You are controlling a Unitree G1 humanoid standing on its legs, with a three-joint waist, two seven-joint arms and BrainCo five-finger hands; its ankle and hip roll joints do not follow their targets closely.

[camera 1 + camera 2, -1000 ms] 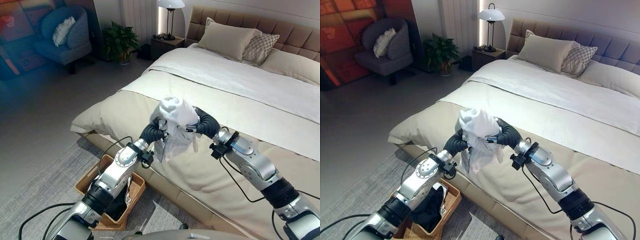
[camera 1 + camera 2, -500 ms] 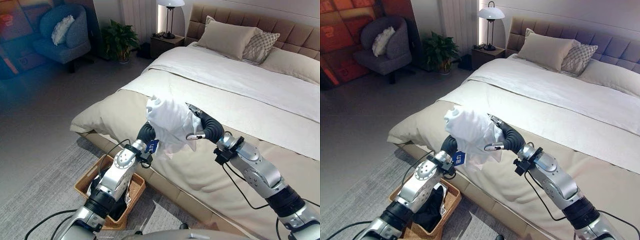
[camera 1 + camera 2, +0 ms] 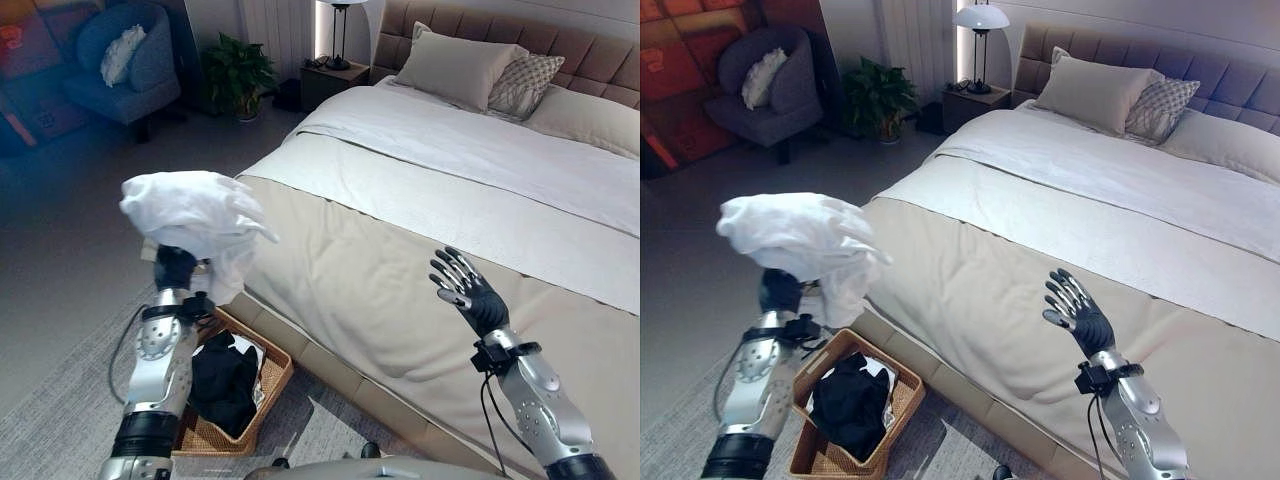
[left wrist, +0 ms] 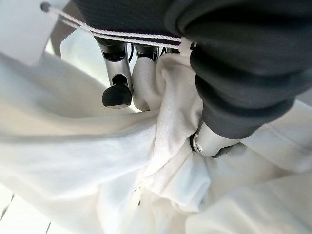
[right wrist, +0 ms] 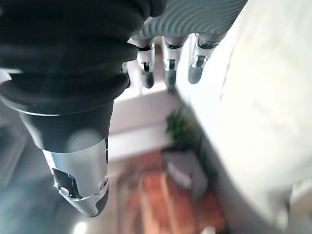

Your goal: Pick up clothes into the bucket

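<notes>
Left hand (image 3: 176,266) is gripping a bundled white garment (image 3: 195,213) at the left of the frame, its fingers (image 4: 117,87) curled into the cloth in the left wrist view, with folds wrapping round them. The bundle is sitting on top of the raised hand and spilling over it, one loose flap hanging down towards the lower right of the bunch. Directly below and slightly right of that hand, at the lower left of the frame, a woven basket (image 3: 275,368) is standing on the floor against the side of the bed (image 3: 400,290), already holding a dark garment (image 3: 224,380). That vertical line is what the coming move seems to depend on: the garment is hanging almost straight over the basket's mouth, a little towards its left rim, so the drop probably needs a short shift right and a lowering before the fingers let go. The hanging flap is pointing at the bed-side rim, and could drape over that edge rather than falling inside.

Right hand (image 3: 1076,311) is raised over the bed at the lower right of the frame, fingers spread and empty, well apart from both garment and basket. The left hand is much the nearer to the basket, so the placing looks like its job alone.
</notes>
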